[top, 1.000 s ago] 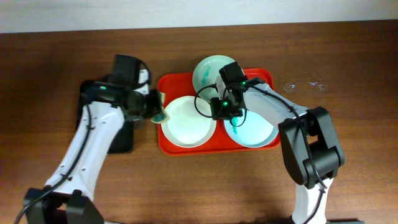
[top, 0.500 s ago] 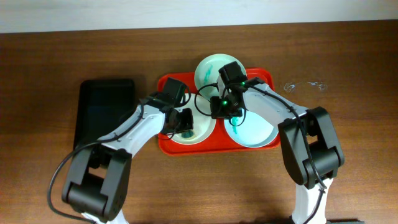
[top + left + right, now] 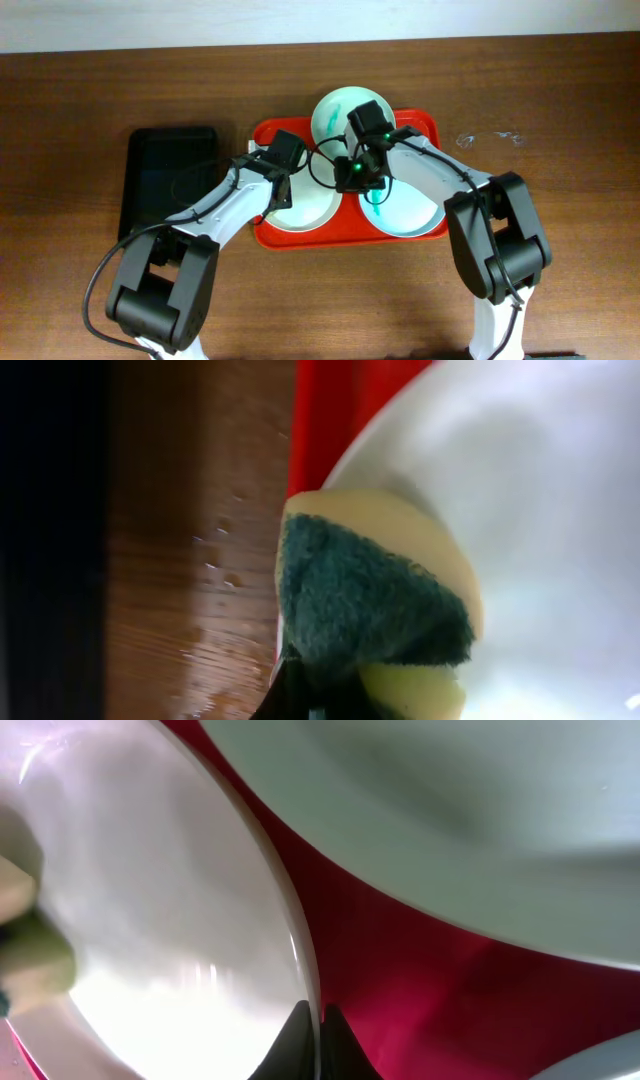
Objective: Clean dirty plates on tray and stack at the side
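Three plates lie on the red tray [image 3: 420,124]. The left plate [image 3: 312,206] looks white and clean. The back plate [image 3: 333,108] and the right plate [image 3: 412,212] carry teal smears. My left gripper [image 3: 281,192] is shut on a yellow sponge with a green scrub face [image 3: 370,600], pressed on the left plate's left edge [image 3: 520,510]. My right gripper [image 3: 352,175] is shut on the right rim of that same plate [image 3: 300,960], fingers pinching either side [image 3: 315,1030]. The back plate fills the top of the right wrist view [image 3: 450,830].
A narrow black tray [image 3: 168,180] lies on the wooden table left of the red tray. A wet or shiny mark [image 3: 490,136] shows on the wood right of the tray. Water drops sit on the wood beside the tray [image 3: 215,570].
My left arm swung from the black tray over to the left plate with the sponge, then shifted to the plate's left edge. My right gripper stayed on the plate's rim.
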{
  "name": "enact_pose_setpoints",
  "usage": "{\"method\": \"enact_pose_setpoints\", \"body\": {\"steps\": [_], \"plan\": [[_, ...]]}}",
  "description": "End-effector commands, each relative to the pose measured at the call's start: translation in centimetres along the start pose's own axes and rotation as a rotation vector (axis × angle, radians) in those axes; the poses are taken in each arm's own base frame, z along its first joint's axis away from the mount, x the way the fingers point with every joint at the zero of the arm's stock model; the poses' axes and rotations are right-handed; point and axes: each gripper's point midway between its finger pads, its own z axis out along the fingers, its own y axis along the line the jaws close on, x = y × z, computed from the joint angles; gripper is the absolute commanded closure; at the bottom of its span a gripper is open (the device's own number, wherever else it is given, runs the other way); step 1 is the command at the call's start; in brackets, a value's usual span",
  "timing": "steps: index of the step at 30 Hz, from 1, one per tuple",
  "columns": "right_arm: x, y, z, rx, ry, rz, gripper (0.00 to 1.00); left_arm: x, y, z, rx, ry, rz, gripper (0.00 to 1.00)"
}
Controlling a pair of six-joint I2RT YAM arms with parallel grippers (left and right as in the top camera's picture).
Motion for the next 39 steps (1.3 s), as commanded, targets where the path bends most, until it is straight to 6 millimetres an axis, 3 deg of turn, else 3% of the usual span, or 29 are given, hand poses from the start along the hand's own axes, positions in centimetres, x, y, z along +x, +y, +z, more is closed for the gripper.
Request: {"method": "enact_pose_setpoints", "body": {"steps": [1, 5, 6, 8, 9, 13, 16, 18, 21, 27, 32, 35, 38, 39], "plan": [[0.0, -1.2, -0.2, 0.055, -0.015, -0.064, 0.96, -3.3, 3.8, -1.5, -0.173, -0.108, -0.043, 1.0], [-1.0, 0.5, -1.6, 0.05, -0.056, -0.128, 0.96, -7.4, 4.6, -6.3, -0.113, -0.21, -0.125, 1.0], [-1.7, 1.0, -2.6, 0.075, -0.089, -0.146, 0.96, -8.6, 5.5, -7.9, -0.079, -0.235, -0.164, 1.0], [-2.6, 1.9, -4.5, 0.142, -0.137, -0.222, 0.96, -9.5, 6.9, -9.4, -0.025, -0.245, -0.214, 1.0], [-3.5, 2.3, -6.7, 0.251, -0.194, -0.278, 0.96, -9.6, 8.8, -9.8, 0.039, -0.219, -0.28, 1.0], [-5.2, 4.2, -12.3, 0.538, -0.348, -0.422, 0.96, -8.8, 12.3, -8.3, 0.133, -0.111, -0.401, 1.0], [-6.0, 6.4, -16.8, 0.792, -0.484, -0.552, 0.96, -7.8, 16.3, -6.4, 0.127, -0.036, -0.506, 1.0], [-6.1, 7.9, -20.5, 1.041, -0.589, -0.605, 0.96, -7.3, 18.4, -5.6, 0.123, -0.013, -0.565, 1.0], [-5.2, 10.6, -23.9, 1.32, -0.626, -0.747, 0.96, -7.2, 20.2, -5.2, 0.144, -0.005, -0.629, 1.0], [-3.5, 14.5, -27.3, 1.608, -0.583, -0.897, 0.96, -7.1, 21.2, -5.0, 0.149, -0.004, -0.66, 1.0], [-3.0, 16.6, -29.0, 1.712, -0.531, -0.94, 0.96, -7.2, 21.1, -5.0, 0.161, -0.007, -0.66, 1.0], [-3.1, 16.8, -29.2, 1.701, -0.561, -0.908, 0.96, -7.3, 21.0, -5.0, 0.165, -0.009, -0.66, 1.0], [-3.2, 16.3, -28.8, 1.551, -0.804, -0.672, 0.96, -7.3, 21.0, -5.0, 0.165, -0.008, -0.659, 1.0], [-3.5, 15.5, -27.7, 1.47, -0.87, -0.613, 0.96, -7.3, 21.0, -5.0, 0.165, -0.008, -0.659, 1.0]]}}
